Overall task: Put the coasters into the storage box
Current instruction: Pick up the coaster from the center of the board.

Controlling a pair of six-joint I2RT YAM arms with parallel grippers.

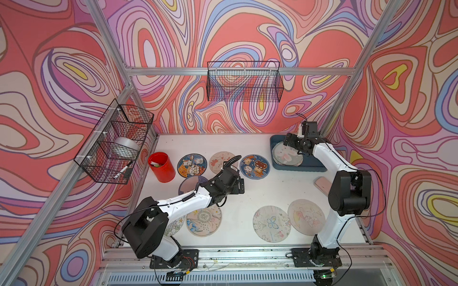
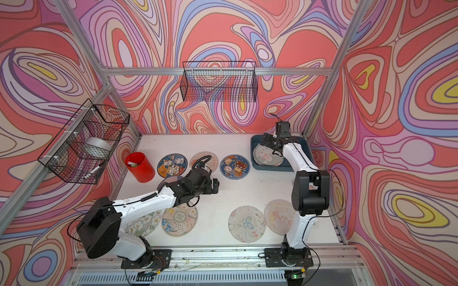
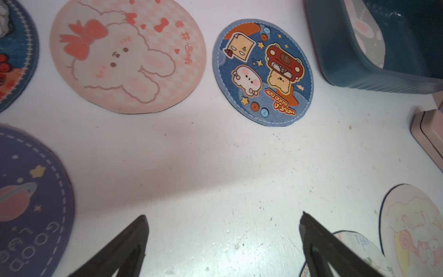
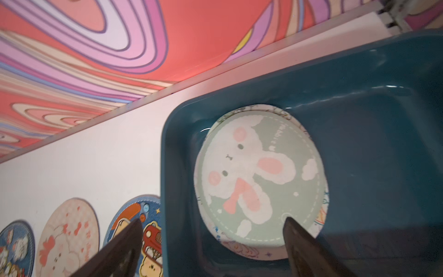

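Coasters (image 1: 271, 223) are thin, flat round mats printed with cartoon animals, flowers and butterflies, mostly beige, some blue. A stack lies in the storage box (image 4: 359, 115), a shallow dark teal tray with rounded corners at the table's far right corner. The top one is a grey-green coaster (image 4: 261, 177) showing a white rabbit. Printed edges of others show beneath it; their count cannot be told. The right gripper (image 4: 212, 218) hangs over the box, jaws wide apart and holding nothing. Three coasters lie in a row left of the box: a blue bear coaster (image 1: 254, 166), a pink rabbit coaster (image 1: 219, 159) and a blue animal coaster (image 1: 192, 165). A purple planet coaster (image 3: 28, 203) lies just in front of them. Four beige ones lie along the table's front, one partly under the left arm. The left gripper (image 3: 223, 214) hangs over bare table (image 3: 215, 167) between the rows, jaws wide apart, empty. A red cup (image 1: 161, 167) stands left of the row, holding small items too unclear to name. The side wire basket (image 1: 99, 163) holds a silver roll (image 1: 125, 146) and a marker (image 1: 122, 170).
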